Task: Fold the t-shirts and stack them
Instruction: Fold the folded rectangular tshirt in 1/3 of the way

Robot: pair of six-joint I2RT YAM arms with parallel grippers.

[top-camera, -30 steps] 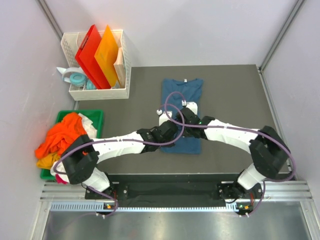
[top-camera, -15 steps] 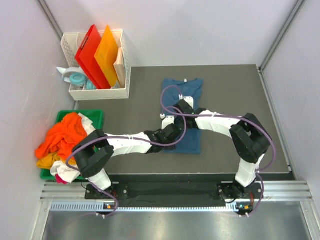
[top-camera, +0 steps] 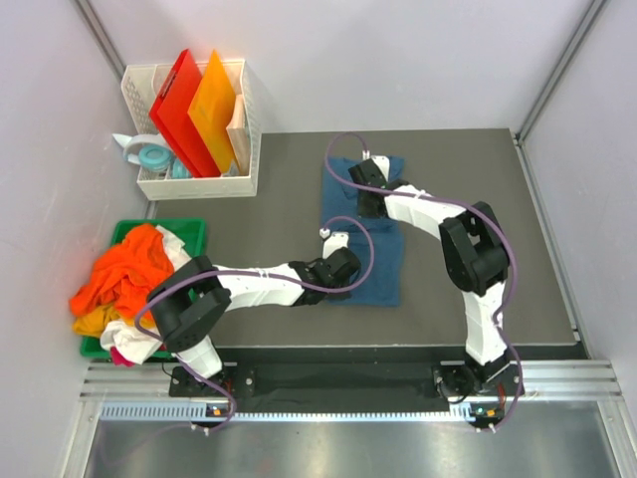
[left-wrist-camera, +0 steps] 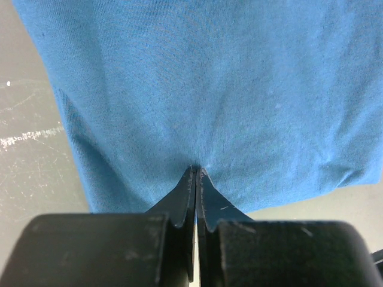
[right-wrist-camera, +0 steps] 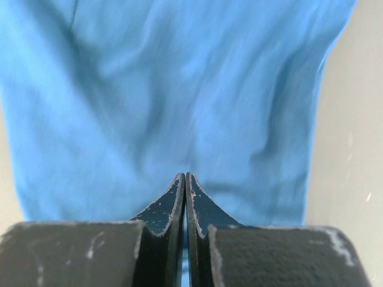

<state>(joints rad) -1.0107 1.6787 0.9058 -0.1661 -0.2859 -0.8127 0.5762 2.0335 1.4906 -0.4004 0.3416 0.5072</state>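
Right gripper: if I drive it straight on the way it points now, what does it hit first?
The right gripper, shut, points straight into the blue t-shirt, which fills the wrist view ahead. Whether the tips already touch it is unclear.

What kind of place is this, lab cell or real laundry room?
Most likely a lab robot cell: left arm and right arm bolted to a metal rail at the table edge, bare white walls boxing it in, a blue t-shirt laid flat, and a green bin of shirts.
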